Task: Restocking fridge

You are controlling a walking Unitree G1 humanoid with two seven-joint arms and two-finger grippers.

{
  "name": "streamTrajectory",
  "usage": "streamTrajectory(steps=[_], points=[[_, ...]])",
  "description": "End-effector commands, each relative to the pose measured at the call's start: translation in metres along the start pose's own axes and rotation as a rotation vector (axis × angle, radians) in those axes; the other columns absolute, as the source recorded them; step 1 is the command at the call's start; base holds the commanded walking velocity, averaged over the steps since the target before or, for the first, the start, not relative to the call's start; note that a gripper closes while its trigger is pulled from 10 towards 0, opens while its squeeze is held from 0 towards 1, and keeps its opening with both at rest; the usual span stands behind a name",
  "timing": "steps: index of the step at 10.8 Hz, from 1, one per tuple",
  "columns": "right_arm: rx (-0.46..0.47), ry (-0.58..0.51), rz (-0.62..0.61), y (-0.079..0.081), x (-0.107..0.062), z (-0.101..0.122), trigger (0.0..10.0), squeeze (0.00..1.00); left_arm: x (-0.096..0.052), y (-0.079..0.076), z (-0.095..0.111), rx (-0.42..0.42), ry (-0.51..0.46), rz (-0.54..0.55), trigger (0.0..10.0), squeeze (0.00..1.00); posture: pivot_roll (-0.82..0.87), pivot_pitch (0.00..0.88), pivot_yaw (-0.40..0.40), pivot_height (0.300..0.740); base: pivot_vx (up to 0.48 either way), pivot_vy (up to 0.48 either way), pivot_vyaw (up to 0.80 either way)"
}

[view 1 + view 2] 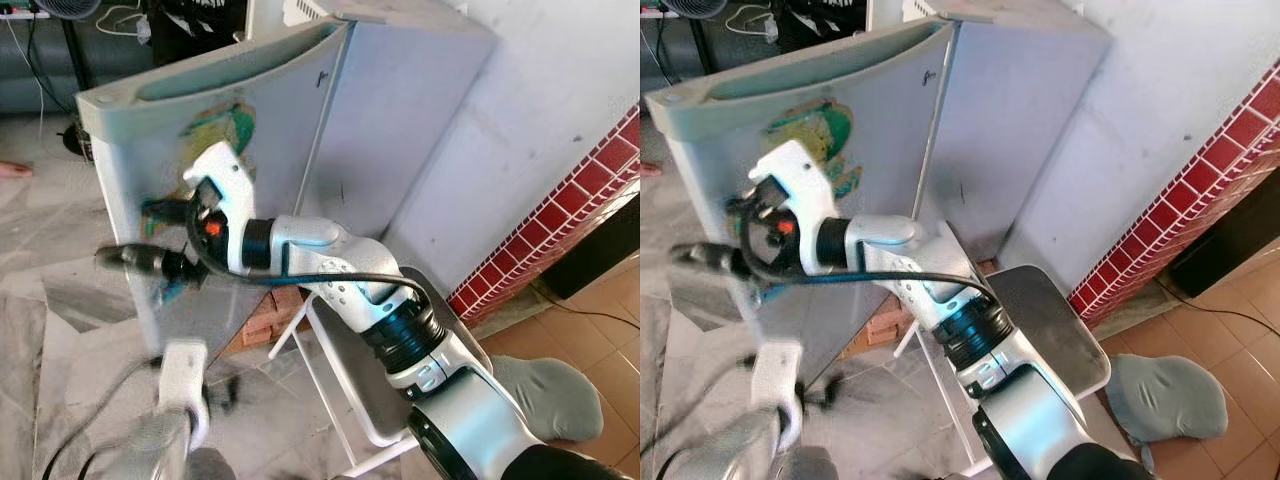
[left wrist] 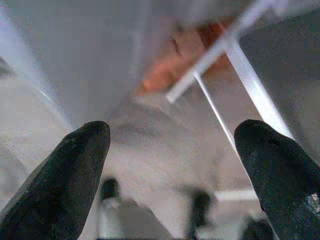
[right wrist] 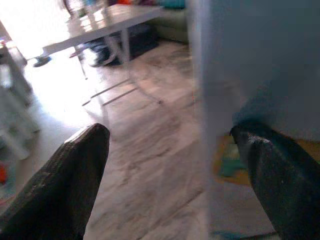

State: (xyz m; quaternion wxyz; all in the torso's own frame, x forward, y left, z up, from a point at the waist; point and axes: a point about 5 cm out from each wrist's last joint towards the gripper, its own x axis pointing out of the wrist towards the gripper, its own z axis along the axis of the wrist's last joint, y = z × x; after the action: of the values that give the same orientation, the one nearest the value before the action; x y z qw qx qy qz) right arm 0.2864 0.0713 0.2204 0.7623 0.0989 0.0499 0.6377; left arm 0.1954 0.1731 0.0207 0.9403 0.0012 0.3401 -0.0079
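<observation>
The grey fridge [image 1: 400, 120] stands in the corner with its door [image 1: 150, 150] facing me; a worn green sticker [image 1: 228, 125] is on the door. My right arm reaches across to the door's left edge. There my right gripper [image 1: 140, 235] is open, its black fingers [image 3: 65, 185] spread either side of that edge [image 3: 215, 125]. My left gripper [image 1: 222, 395] hangs low in front of the fridge, blurred. In the left wrist view it is open [image 2: 172, 170] over the marble floor, with nothing between its fingers.
A small grey-topped stand with a white frame [image 1: 1050, 320] stands right of the fridge, under my right arm. Bricks [image 1: 268, 312] lie under the fridge. A red tiled wall [image 1: 560, 220] and a grey cloth [image 1: 550, 395] are on the right. A white table [image 3: 110, 20] stands across the room.
</observation>
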Motion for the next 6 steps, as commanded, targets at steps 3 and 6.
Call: streamTrajectory(steps=[3, 6], points=[[-0.082, -0.144, -0.402, -0.045, -0.051, -0.009, 10.0, 0.0, 0.02, 0.072, 0.051, -0.026, -0.211, 0.345, 10.0, 0.0, 0.24, 0.008, -0.153, 0.74, 0.0, 0.0, 0.0], [-0.045, -0.088, -1.011, -0.096, -0.189, -0.052, 10.0, 0.0, -0.017, 0.19, 0.058, -0.152, -0.29, 0.794, 10.0, 0.0, 0.22, 0.012, -0.144, 0.74, 0.0, 0.0, 0.0]])
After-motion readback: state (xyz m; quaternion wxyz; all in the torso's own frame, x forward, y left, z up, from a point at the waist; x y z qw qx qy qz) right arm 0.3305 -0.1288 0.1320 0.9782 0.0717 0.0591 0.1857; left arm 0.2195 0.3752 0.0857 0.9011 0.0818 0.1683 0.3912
